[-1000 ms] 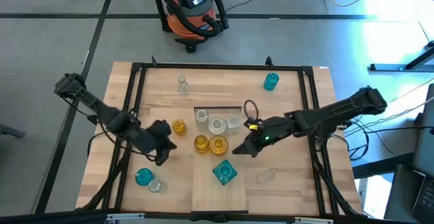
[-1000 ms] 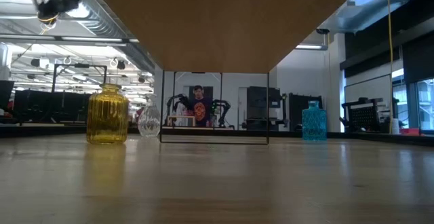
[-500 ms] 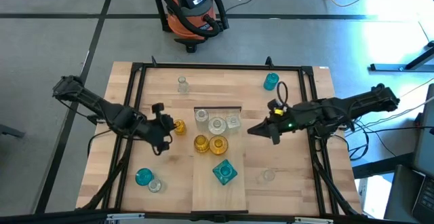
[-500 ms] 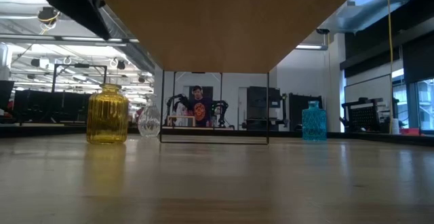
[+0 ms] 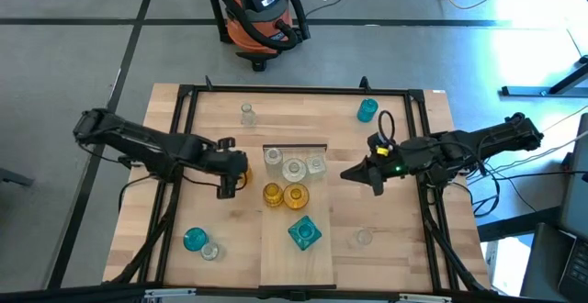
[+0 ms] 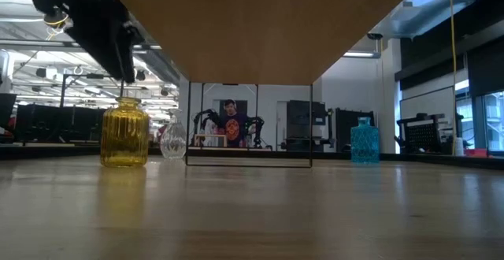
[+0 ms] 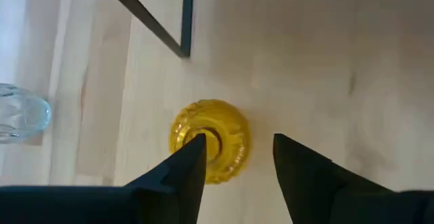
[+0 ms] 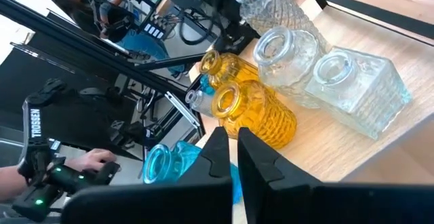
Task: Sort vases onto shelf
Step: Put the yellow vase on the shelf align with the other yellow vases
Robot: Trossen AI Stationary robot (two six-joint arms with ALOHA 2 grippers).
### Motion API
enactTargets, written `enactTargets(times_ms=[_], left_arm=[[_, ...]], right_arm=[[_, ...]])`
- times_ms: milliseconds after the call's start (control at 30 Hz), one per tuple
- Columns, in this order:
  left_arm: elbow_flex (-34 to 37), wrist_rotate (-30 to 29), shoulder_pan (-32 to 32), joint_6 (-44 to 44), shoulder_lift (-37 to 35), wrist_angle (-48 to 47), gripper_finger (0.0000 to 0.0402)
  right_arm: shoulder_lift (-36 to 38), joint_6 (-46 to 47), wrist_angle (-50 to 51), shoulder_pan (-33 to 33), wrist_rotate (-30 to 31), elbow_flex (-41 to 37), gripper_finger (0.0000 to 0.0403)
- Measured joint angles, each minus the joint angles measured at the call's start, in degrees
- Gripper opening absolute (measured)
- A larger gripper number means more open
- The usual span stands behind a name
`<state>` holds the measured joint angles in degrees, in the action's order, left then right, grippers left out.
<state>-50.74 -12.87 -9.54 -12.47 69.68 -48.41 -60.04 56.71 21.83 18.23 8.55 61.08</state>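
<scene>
Left gripper point(image 7: 234, 157) fingers parted above an amber vase point(image 7: 209, 149), one fingertip hiding its rim. Right gripper point(image 8: 229, 144) clenched, empty; teal vase point(image 8: 163, 164) partly hidden behind it.

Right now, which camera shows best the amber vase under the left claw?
The left wrist view: amber vase from above, between the open left claw fingers. High view: arm partly covers it. Low view: side profile. Right wrist view: can't tell.
</scene>
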Motion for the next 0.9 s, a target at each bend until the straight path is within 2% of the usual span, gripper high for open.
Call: enactTargets(times_ms=[167, 233, 400, 533, 733, 900], left_arm=[[-0.2, -0.2, 4.1, 1.9, 6.0, 0.5, 0.0153], [-0.2, 2.3, 5.7, 1.7, 8.2, 0.2, 0.0145], [-0.5, 6.5, 7.4, 1.7, 10.9, -0.6, 0.0092], [-0.5, 7.2, 7.3, 1.5, 10.4, -1.3, 0.0033], [-0.2, 7.0, 7.3, -0.1, 7.5, -4.0, 0.0033], [-4.6, 6.9, 6.6, -4.1, 2.2, -15.9, 0.0033]], right_arm=[[0.7, 0.1, 0.4, 0.1, -0.1, 0.0, 0.0], [0.9, 0.3, 0.3, 0.1, -0.1, 0.0, 0.0], [2.6, 0.4, 0.8, 0.1, -0.1, 0.0, 0.0], [3.7, 0.4, 1.2, 0.1, 0.8, 0.0, 0.0], [4.5, -3.0, 1.0, 0.1, 3.0, 0.0, 0.0], [4.6, -8.9, -3.9, 0.1, 2.9, 0.0, 0.0001]])
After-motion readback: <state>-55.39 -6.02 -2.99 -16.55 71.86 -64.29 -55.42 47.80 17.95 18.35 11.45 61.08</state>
